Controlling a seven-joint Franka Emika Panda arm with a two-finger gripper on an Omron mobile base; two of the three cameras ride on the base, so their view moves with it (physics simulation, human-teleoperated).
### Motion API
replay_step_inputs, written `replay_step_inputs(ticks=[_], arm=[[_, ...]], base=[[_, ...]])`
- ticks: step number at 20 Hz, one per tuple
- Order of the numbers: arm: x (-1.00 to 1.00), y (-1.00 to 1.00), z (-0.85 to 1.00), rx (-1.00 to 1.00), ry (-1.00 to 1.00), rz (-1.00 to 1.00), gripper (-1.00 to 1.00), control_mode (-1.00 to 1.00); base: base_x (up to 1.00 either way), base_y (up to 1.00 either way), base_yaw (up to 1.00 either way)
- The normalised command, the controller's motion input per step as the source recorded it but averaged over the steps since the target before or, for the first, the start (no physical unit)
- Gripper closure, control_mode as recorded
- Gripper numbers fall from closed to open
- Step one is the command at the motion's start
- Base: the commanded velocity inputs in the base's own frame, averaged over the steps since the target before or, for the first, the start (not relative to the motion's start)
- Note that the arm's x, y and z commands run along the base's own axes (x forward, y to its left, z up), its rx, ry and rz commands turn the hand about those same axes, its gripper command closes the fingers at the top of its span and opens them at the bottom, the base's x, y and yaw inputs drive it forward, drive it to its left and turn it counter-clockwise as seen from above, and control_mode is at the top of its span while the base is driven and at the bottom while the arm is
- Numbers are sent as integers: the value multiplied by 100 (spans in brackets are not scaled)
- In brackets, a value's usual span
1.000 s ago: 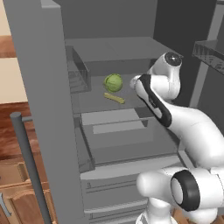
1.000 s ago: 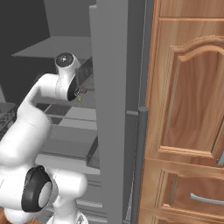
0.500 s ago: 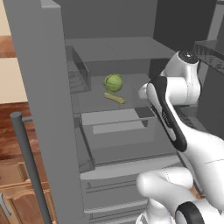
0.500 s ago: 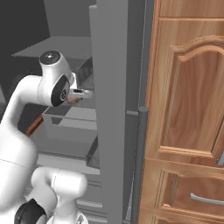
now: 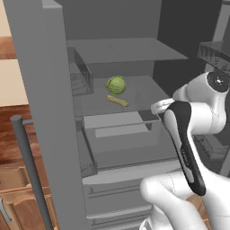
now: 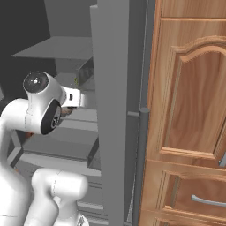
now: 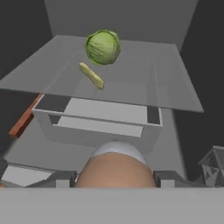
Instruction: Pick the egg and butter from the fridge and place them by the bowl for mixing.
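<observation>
Egg (image 7: pixel 114 168) pinched in the jaws, bottom centre.
Butter (image 7: pixel 92 75) lies beside cabbage (image 7: pixel 103 47) on the fridge shelf (image 7: pixel 175 87), upper centre.

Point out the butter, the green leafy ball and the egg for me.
butter (image 7: pixel 92 75), hand view, middle of the yellow stick on the shelf.
green leafy ball (image 7: pixel 103 47), hand view, centre of its front.
egg (image 7: pixel 115 170), hand view, tan upper surface between the finger tips.

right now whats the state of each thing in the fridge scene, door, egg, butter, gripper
fridge: door open, shelves exposed
egg: held between the gripper's fingers, off the shelf
butter: lying flat on the shelf, untouched
green leafy ball: resting on the shelf just behind the butter
gripper: shut on the egg
wooden cabinet: door closed
</observation>
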Motion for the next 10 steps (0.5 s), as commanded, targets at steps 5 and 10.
replay_step_inputs(ticks=[5, 10], arm=[[-20, 0, -6, 0, 0, 4, 100, 100], [0, 0, 0, 0, 0, 0, 100, 100]], base=[[-80, 0, 19], [-100, 0, 29]])
